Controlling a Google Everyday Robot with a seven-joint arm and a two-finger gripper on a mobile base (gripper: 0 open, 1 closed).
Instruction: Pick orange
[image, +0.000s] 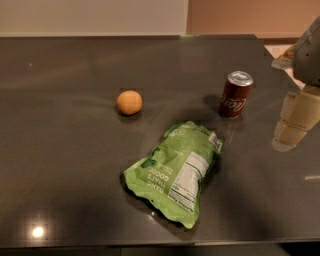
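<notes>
One orange (129, 102) sits centre-left on worktop (60, 165), apart from everything else, so approach looks unobstructed; gripper (292, 122) at right edge, well apart; it is open.

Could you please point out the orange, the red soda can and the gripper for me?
Small round matte orange (129, 102): camera view, middle of its skin.
Red cylindrical metal soda can (235, 96): camera view, its side label.
Pale gripper (292, 124): camera view, its lower end, right edge.

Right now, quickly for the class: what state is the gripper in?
Gripper: at the right edge, far from the orange lying on the table; it is open.
</notes>
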